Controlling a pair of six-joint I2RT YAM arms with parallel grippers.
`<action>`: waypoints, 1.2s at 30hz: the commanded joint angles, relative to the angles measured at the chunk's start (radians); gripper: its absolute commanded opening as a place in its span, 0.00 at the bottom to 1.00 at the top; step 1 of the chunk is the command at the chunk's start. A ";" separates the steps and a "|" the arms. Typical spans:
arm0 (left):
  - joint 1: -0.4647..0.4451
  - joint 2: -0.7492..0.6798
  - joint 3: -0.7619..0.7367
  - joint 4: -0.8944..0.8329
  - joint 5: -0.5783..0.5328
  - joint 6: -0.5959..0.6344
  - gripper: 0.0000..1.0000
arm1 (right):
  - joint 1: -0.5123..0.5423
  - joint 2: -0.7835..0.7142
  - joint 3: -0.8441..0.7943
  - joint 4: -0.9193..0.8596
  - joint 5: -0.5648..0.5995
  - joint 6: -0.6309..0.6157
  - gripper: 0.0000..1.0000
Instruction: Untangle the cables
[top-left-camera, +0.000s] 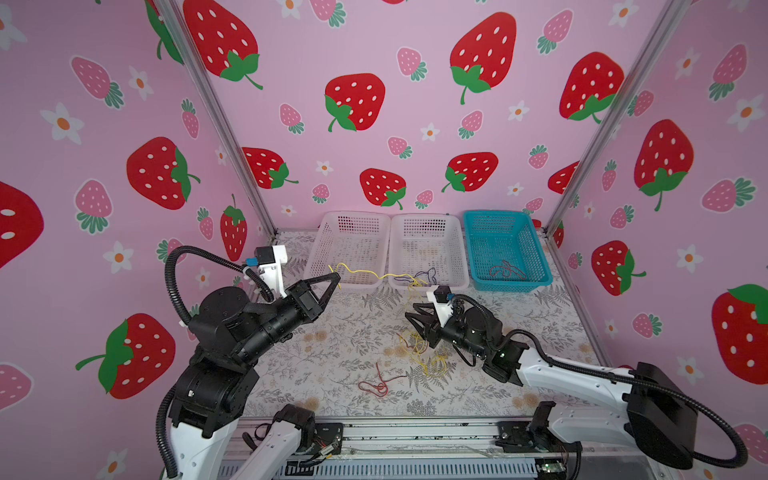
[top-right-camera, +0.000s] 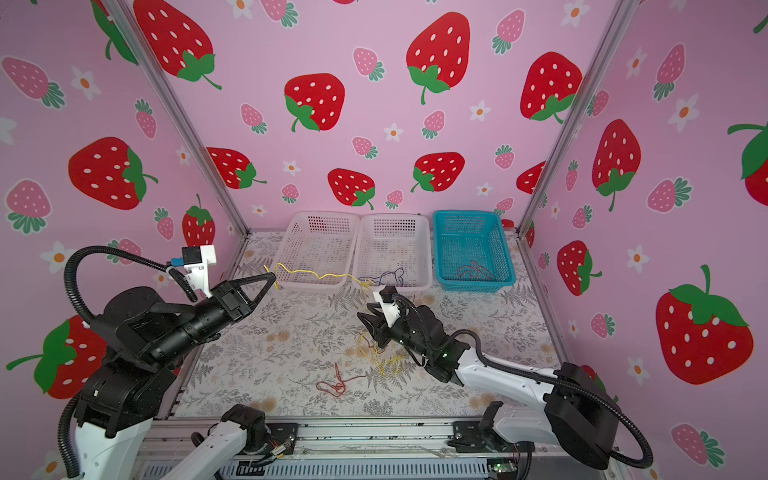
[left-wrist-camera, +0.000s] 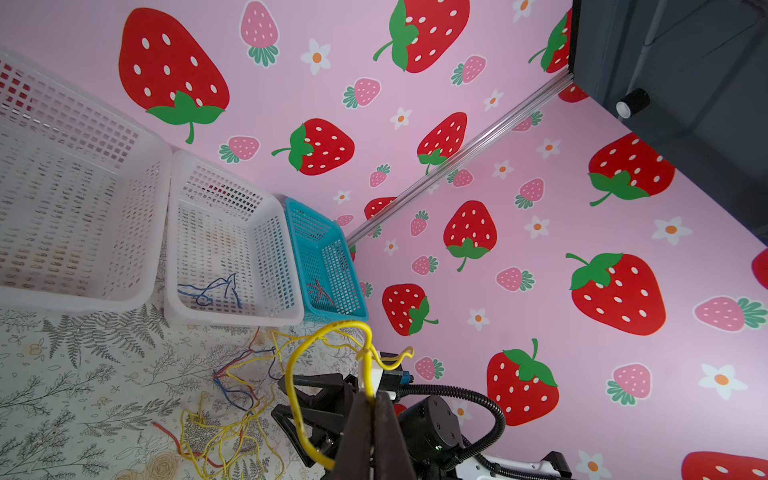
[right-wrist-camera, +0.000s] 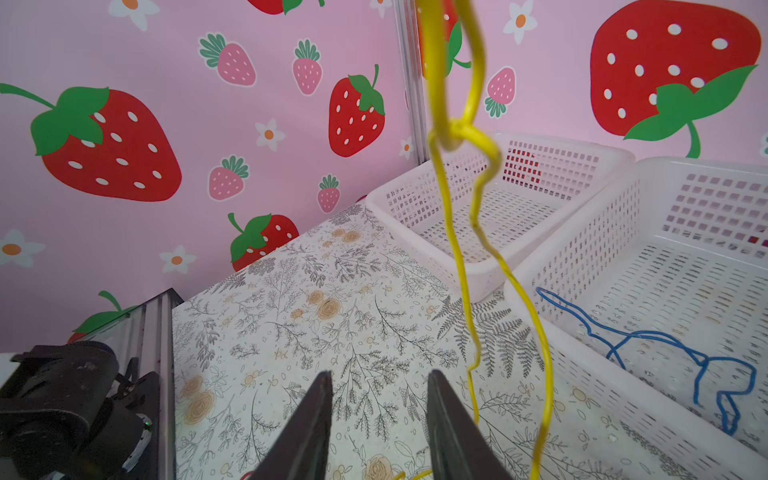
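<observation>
The fern-printed bench (top-left-camera: 332, 357) fills the floor of the booth. The left arm (top-left-camera: 232, 324) comes in from 8 o'clock and the right arm (top-left-camera: 561, 370) from 4 o'clock.

Three baskets stand side by side along the 12 o'clock edge. The left white basket (top-left-camera: 357, 226) is at 11 o'clock. The middle white basket (top-left-camera: 430, 227) is at 12 and holds a dark blue cable (top-left-camera: 419, 276). The teal basket (top-left-camera: 498, 226) is at 1 o'clock and holds a red cable (top-left-camera: 507, 270).

The left jaws are raised in front of the left white basket's near edge. They are pinched tight on one end of the yellow cable (top-left-camera: 384, 276). That cable runs through the air toward 3 o'clock, past the fronts of both white baskets. It then drops to the tangle of cables (top-left-camera: 419, 349), a knot of yellow, red and blue strands on the bench just right of centre.

The right jaws point toward 9 o'clock and hover well above the bench, at the tangle's 12 o'clock side. In the right wrist view the fingers (right-wrist-camera: 316, 419) stand a moderate gap apart with only bare bench between them. The yellow strand hangs just beside one finger, ungripped.

A loose red cable (top-left-camera: 378, 382) lies curled at 6 o'clock, apart from the tangle.
</observation>
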 joint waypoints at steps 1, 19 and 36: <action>0.004 -0.013 -0.010 0.033 0.016 -0.013 0.00 | 0.004 0.001 0.031 0.035 0.054 -0.028 0.40; 0.003 -0.014 -0.026 0.049 0.020 -0.018 0.00 | 0.005 0.039 0.032 0.077 0.064 -0.015 0.39; 0.002 -0.026 -0.032 0.050 0.017 -0.027 0.00 | 0.005 0.117 0.057 0.142 0.144 -0.053 0.24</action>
